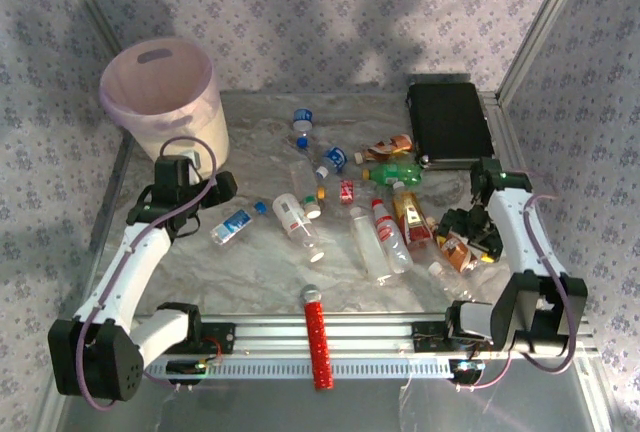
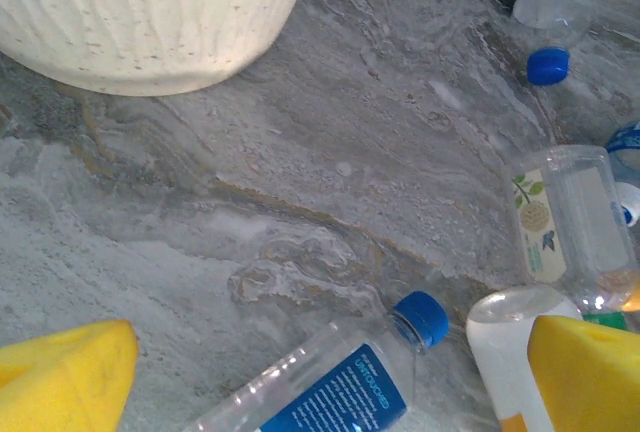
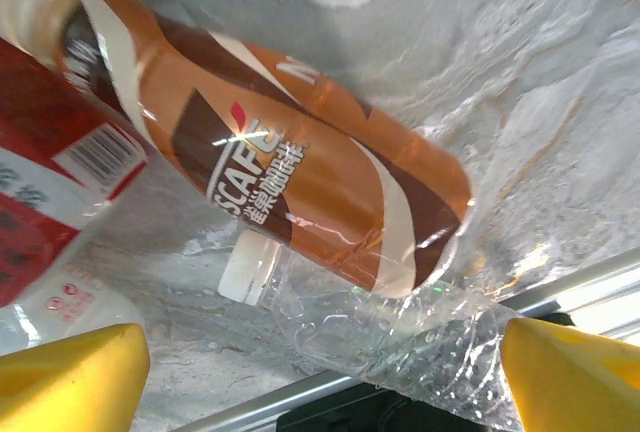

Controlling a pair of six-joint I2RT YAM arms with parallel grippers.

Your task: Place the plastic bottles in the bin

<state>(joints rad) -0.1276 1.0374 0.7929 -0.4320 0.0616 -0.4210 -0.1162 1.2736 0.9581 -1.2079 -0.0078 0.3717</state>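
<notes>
Left gripper [image 1: 218,190] hangs just in front of the bin [image 1: 205,117], which stands at the far-left corner of the table [image 1: 260,272], as seen from the overhead camera. The right gripper [image 1: 468,234] sits low over a brownish-orange bottle [image 1: 456,250] at the right end of the plastic bottles [image 1: 380,232], which lie scattered on their sides across the middle of the table, well apart from the bin. A flat black case [image 1: 450,122] lies at the far right, and a red ribbed cylinder [image 1: 318,337] rests across the near rail.

On the left wrist camera, the left gripper [image 2: 325,380] has its yellow pads [image 2: 65,377] spread wide with nothing clamped. A blue-capped bottle [image 2: 350,397] lies on the table between them, the bin's ribbed base [image 2: 150,12] is at upper left, and more bottles lie to the right.

On the right wrist camera, the right gripper [image 3: 320,372] also has its pads [image 3: 70,372] apart. A brown coffee bottle [image 3: 300,192] lies beyond them, touching a clear crumpled bottle [image 3: 390,327] with a white cap, beside a red-labelled bottle [image 3: 50,182]. Whether either pad touches the clear bottle cannot be told.
</notes>
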